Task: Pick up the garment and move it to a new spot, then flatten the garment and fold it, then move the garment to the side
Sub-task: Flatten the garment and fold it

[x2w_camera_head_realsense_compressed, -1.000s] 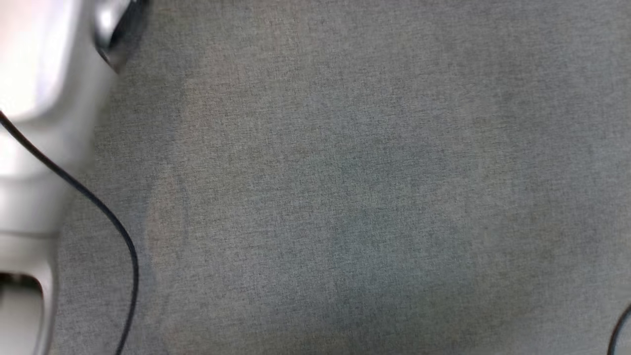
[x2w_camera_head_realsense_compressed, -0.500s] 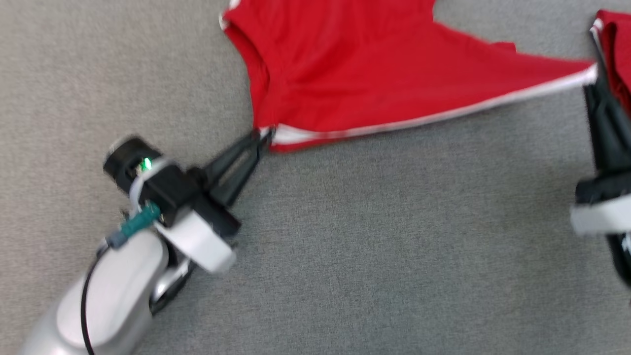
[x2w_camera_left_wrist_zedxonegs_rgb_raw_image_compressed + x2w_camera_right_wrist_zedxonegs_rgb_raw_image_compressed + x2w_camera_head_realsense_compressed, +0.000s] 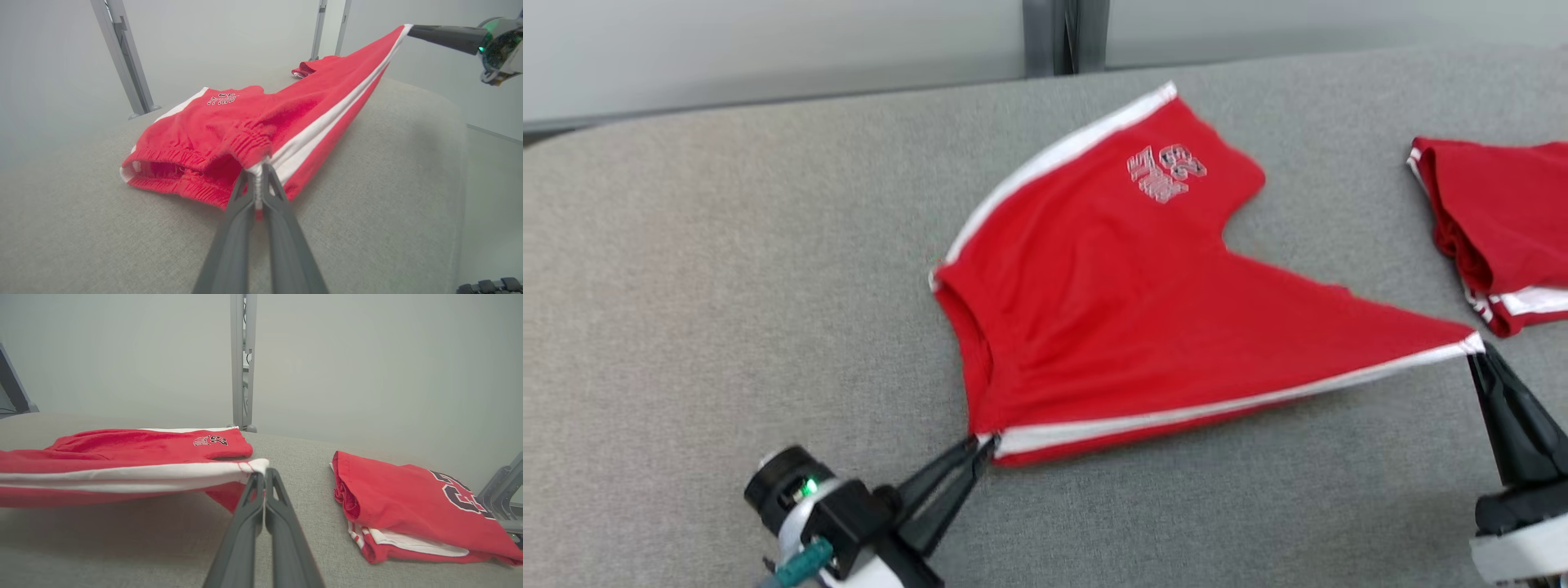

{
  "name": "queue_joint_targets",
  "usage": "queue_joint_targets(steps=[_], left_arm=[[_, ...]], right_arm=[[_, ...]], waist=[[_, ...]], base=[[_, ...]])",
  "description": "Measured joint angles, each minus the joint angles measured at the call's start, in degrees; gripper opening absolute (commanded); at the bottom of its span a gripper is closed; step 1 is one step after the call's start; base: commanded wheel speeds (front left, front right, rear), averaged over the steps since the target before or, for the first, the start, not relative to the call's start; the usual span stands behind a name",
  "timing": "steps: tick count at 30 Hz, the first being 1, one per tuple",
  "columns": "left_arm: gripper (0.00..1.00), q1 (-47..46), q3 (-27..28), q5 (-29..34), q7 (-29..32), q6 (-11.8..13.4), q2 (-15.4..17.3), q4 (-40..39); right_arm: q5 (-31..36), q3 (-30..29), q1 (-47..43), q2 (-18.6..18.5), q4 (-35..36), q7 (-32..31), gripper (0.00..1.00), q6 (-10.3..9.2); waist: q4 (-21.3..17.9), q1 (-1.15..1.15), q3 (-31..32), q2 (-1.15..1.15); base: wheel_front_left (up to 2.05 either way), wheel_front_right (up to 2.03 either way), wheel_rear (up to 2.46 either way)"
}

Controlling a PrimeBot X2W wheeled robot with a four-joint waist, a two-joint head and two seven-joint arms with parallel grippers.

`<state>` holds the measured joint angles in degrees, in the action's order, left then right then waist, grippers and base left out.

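While its white-striped edge [image 3: 1217, 407] is taut, the red garment [image 3: 1111, 327] lies creased.

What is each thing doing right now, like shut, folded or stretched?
Left fingers, shut on the shorts' waistband corner.
Right fingers, shut on the shorts' leg-hem corner.
Shorts, unfolded, striped edge pulled taut between both sets of fingers, far part lying down.
Jersey, folded, lying apart from the shorts.
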<state>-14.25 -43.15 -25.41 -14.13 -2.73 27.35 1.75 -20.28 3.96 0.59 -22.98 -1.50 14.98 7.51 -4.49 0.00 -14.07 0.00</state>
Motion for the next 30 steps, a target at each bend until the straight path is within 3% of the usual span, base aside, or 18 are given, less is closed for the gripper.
queue_joint_targets(steps=[12,15,18,23,25,30], left_arm=[[0.00,9.3,-2.0,-2.2,4.7,4.4,2.7,-11.9],[0.00,9.1,-1.1,-6.2,5.6,4.2,0.4,-12.9],[0.00,7.0,-1.3,-10.9,8.6,2.2,-2.4,-12.4],[0.00,0.6,1.1,-18.8,11.2,0.7,-8.9,-9.1],[0.00,-1.4,2.7,-22.3,12.2,0.7,-11.5,-6.8],[0.00,-6.1,6.3,-24.7,12.2,2.0,-14.0,-1.8]], right_arm=[[0.7,-2.1,-8.0,-2.1,5.2,-0.1,0.00,0.00],[1.0,-1.1,-4.2,-2.4,3.8,-0.9,0.00,-0.01],[1.2,1.5,1.6,-3.0,1.4,-2.4,0.00,0.00],[1.9,3.7,13.1,-3.6,-5.7,-5.2,0.00,-0.01],[2.3,5.2,18.1,-3.7,-9.4,-6.1,0.00,-0.01],[1.8,11.6,31.2,-4.4,-19.0,-6.6,0.00,0.00]], waist=[[1.2,0.00,4.3,0.00],[1.8,0.00,3.5,0.00],[2.4,0.00,2.0,0.00],[4.2,0.00,-1.3,0.00],[5.0,0.00,-2.7,0.00],[6.7,0.00,-6.4,0.00]], base=[[0.00,0.00,0.00],[0.00,0.00,0.00],[0.00,0.00,0.00],[0.00,0.00,0.00],[0.00,0.00,0.00],[0.00,0.00,0.00]])
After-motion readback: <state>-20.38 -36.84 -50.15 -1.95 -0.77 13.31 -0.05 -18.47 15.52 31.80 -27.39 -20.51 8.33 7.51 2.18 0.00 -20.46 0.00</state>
